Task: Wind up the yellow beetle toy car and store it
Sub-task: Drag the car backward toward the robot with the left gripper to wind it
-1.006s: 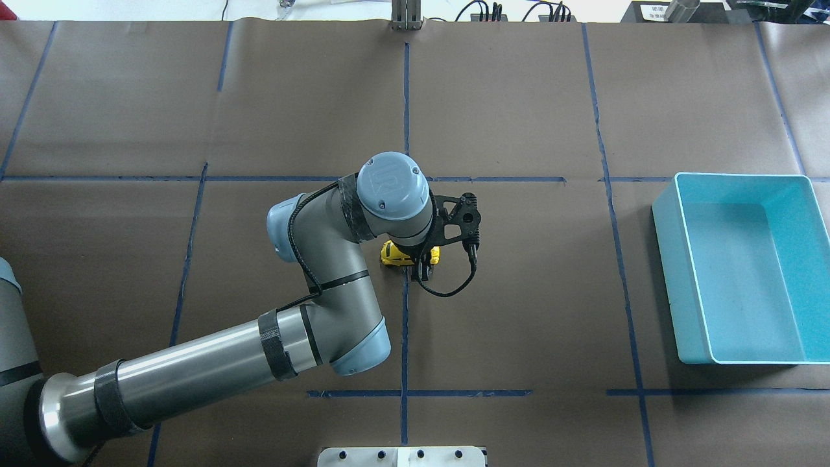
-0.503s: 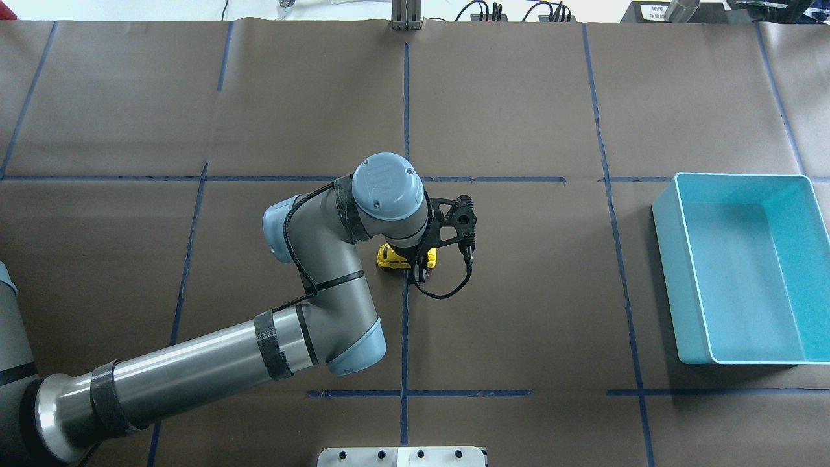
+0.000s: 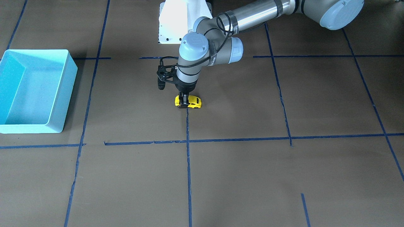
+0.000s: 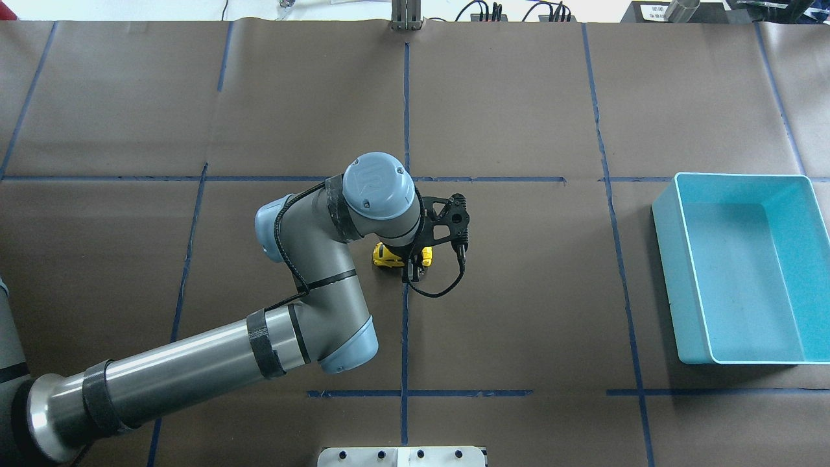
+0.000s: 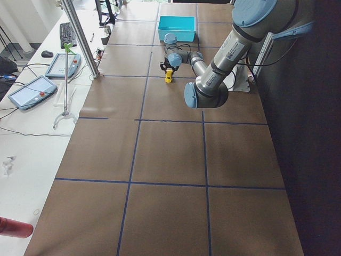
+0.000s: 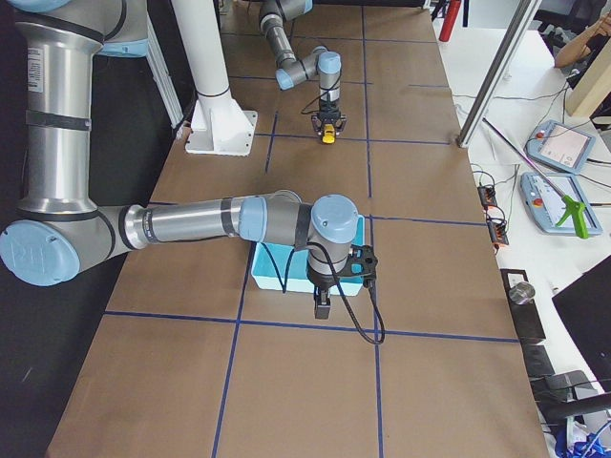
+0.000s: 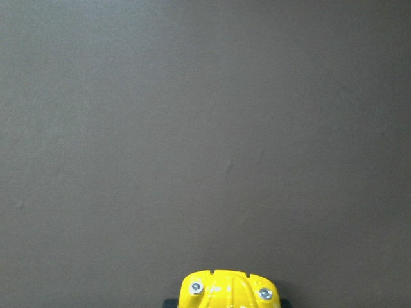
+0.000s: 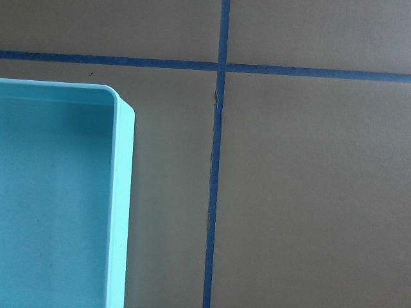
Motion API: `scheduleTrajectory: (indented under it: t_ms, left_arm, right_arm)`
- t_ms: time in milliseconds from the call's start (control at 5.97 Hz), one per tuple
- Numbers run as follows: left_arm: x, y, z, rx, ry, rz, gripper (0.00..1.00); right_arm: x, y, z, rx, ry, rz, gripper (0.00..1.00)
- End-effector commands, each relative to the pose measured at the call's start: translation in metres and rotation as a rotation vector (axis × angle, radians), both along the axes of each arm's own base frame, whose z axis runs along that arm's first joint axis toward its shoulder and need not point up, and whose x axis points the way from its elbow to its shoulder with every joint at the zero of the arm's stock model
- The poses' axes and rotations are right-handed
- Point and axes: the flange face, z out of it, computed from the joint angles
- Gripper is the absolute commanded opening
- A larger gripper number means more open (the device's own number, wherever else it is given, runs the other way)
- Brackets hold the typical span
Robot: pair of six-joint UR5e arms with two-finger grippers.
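Note:
The yellow beetle toy car [image 4: 384, 256] stands on its wheels on the brown paper near the middle of the table, on a blue tape line. My left gripper [image 4: 413, 263] comes straight down on it and is shut on its body; the front-facing view shows the car [image 3: 193, 101] held by the fingers [image 3: 182, 101]. Only its rounded yellow end [image 7: 228, 292] shows in the left wrist view. In the exterior right view, my right gripper [image 6: 322, 307] hangs just beyond the light blue bin [image 6: 275, 264]; I cannot tell whether it is open or shut.
The light blue bin [image 4: 666, 259] sits at the table's right side with nothing visible in it; its corner [image 8: 122, 192] fills the lower left of the right wrist view. Blue tape lines cross the brown paper. A white base plate [image 4: 402, 456] lies at the near edge.
The left arm has slid leftward in the overhead view, taking the car along the table with it. The gripper has stayed shut on the car.

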Motion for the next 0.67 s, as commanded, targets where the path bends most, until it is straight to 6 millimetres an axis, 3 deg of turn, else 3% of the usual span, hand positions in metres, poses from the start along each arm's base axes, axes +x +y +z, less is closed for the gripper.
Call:
scheduleTrajectory:
  t_ms: [0,503]
  left_arm:
    - [-0.007,0.001,0.014,0.002,-0.005,-0.004,0.0]
    - [-0.031,0.007,0.039,0.01,0.009,-0.009,0.0]
  right_arm:
    - [-0.001,0.0,0.001,-0.001,0.0,-0.002,1.0]
    - [-0.001,0.0,0.0,0.0,0.0,-0.002,1.0]
